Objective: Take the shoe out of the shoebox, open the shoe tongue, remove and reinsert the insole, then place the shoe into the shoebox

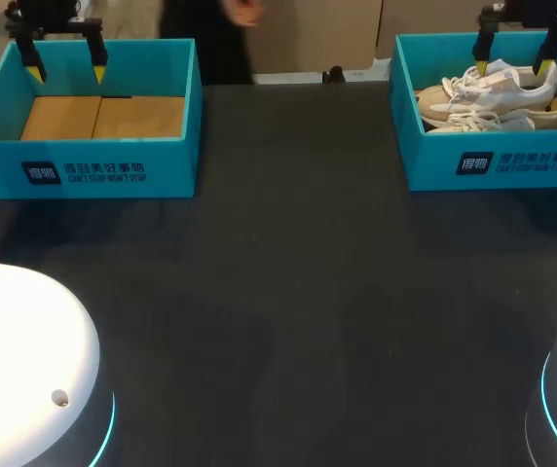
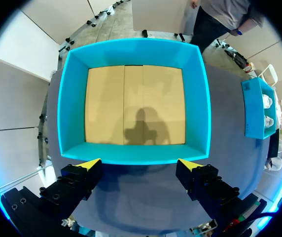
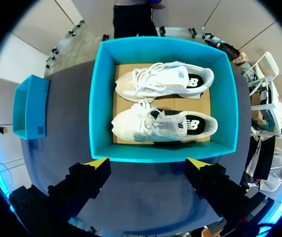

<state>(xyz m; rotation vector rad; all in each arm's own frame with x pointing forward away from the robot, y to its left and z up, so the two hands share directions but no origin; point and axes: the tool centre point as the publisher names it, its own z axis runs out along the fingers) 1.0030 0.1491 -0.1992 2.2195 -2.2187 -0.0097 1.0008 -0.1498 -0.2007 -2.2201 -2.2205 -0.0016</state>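
Right claw (image 1: 512,66) hangs open above shoes (image 1: 493,97); left claw (image 1: 66,73) open above other shoebox (image 1: 84,165).

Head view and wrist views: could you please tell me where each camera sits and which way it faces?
Head view: fixed above and behind, looking down on the table; left pincer and right pincer show at the far edge.
Left wrist view: on that wrist, facing down into the empty shoebox; open pincer shows.
Right wrist view: on that wrist, facing down at two shoes in the other shoebox; open pincer shows.
Shared: all three show both shoeboxes.
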